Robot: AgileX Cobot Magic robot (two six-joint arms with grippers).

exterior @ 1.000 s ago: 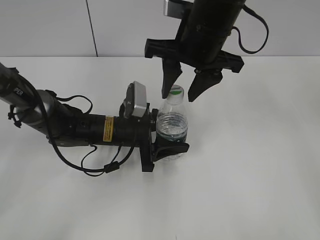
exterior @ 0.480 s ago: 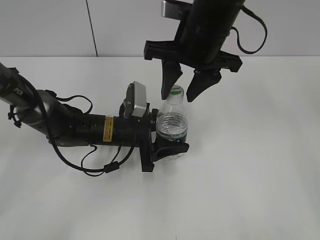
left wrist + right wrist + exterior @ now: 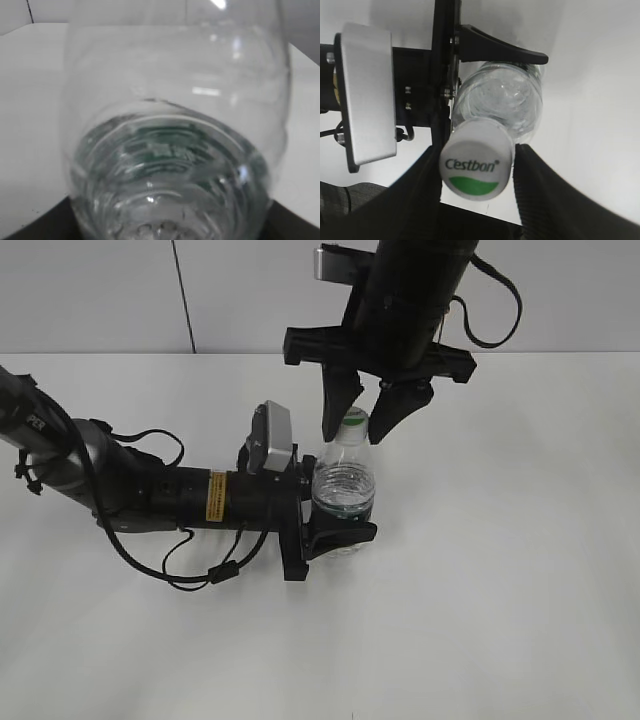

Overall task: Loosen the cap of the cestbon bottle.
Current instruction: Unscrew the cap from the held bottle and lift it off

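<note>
The cestbon bottle (image 3: 344,490) stands upright at the table's middle, clear with water inside, and my left gripper (image 3: 345,502) is shut on its body from the left. In the left wrist view the bottle (image 3: 175,125) fills the frame. Its white cap (image 3: 352,421) carries a green half-circle and the word Cestbon (image 3: 476,166). My right gripper (image 3: 356,432) hangs over the bottle from behind, pointing down, open, with one finger on each side of the cap. In the right wrist view (image 3: 477,150) the left finger touches the cap and a thin gap shows at the right finger (image 3: 535,175).
The white table (image 3: 500,570) runs out on all sides of the bottle. My left arm (image 3: 130,490) lies low across the left half with loose black cables (image 3: 200,570) under it. A grey wall (image 3: 100,290) stands behind.
The right gripper's fingers have narrowed around the cap and the arm has shifted slightly left. The left gripper and bottle have stayed put.
</note>
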